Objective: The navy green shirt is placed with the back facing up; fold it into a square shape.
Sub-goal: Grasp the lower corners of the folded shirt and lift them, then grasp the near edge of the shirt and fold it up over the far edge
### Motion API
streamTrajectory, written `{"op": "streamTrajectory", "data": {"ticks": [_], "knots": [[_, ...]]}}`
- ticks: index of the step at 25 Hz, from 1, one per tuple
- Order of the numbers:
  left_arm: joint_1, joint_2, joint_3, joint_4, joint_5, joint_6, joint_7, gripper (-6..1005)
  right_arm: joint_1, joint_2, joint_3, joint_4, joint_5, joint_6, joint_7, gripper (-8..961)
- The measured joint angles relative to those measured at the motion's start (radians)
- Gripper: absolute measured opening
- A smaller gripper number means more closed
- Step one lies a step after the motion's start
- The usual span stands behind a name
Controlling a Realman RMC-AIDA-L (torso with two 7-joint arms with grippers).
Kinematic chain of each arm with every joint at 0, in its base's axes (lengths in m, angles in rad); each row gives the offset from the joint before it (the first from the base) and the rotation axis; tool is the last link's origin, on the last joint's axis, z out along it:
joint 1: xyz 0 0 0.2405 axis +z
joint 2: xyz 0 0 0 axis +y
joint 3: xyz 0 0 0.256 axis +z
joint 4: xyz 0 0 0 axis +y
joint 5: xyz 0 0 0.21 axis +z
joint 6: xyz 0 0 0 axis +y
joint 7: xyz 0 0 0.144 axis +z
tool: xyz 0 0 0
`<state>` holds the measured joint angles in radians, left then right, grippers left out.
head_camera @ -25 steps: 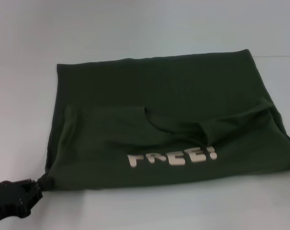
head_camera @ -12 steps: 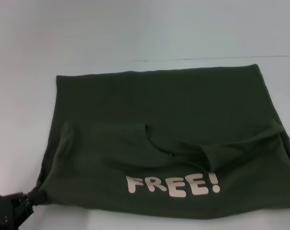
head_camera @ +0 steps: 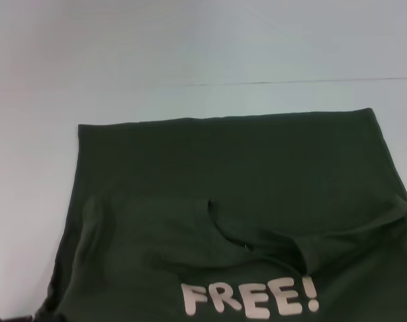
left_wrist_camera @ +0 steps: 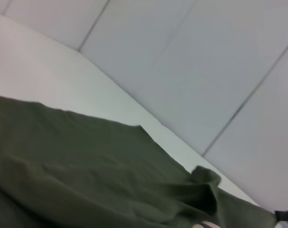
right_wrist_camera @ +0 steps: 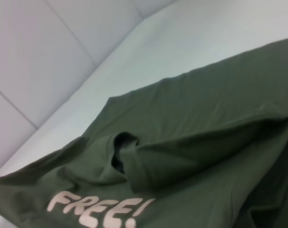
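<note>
Mostly the head view is filled by the navy green shirt [head_camera: 230, 221], which lies spread on the pale tabletop [head_camera: 190, 47] and runs off the near edge of the picture. Its far edge is a straight line across the tabletop, and its near layer is folded over so that the pale lettering "FREE!" [head_camera: 250, 299] faces up. Just beyond the lettering, the neck opening [head_camera: 227, 231] curves through the fabric, and a folded sleeve [head_camera: 311, 251] lies to its right. At the near left corner of this view, a sliver of something black [head_camera: 9, 318] shows beside the shirt's bunched corner; it is the left tool, closed on the cloth.

From the left wrist view, the shirt [left_wrist_camera: 87, 171] stretches over the tabletop [left_wrist_camera: 39, 71], with a raised fold of fabric [left_wrist_camera: 206, 183] near its far end. A small dark part [left_wrist_camera: 285, 216] sits at the picture's edge, just past the cloth. The left tool's fingers are not visible here.

From the right wrist view, the shirt [right_wrist_camera: 201, 128] drapes close to the camera, the lettering [right_wrist_camera: 96, 209] and the neck opening [right_wrist_camera: 122, 147] both plain. The tabletop [right_wrist_camera: 191, 33] shows beyond. The right tool is seen only at the right edge of the left wrist view.
</note>
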<state>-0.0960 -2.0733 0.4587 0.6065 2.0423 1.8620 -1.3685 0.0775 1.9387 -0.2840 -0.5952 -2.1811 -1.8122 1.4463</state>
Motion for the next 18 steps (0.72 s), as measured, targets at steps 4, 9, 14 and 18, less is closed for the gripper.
{"op": "streamTrajectory", "data": {"ticks": [4, 9, 14, 18], "knots": [[0.009, -0.001, -0.01, -0.002, 0.041, 0.025, -0.007, 2, -0.006, -0.003, 0.013, -0.001, -0.033, -0.034, -0.011, 44], [0.008, 0.0, -0.047, 0.003, 0.043, 0.037, -0.023, 2, 0.008, -0.015, 0.054, -0.01, -0.039, -0.06, -0.01, 47], [-0.068, 0.013, -0.133, -0.002, 0.032, 0.035, -0.059, 2, 0.08, -0.037, 0.122, -0.016, -0.035, -0.067, 0.015, 51], [-0.177, 0.021, -0.183, -0.003, 0.032, -0.026, -0.113, 2, 0.165, -0.055, 0.155, -0.016, -0.033, -0.032, 0.051, 54]]}}
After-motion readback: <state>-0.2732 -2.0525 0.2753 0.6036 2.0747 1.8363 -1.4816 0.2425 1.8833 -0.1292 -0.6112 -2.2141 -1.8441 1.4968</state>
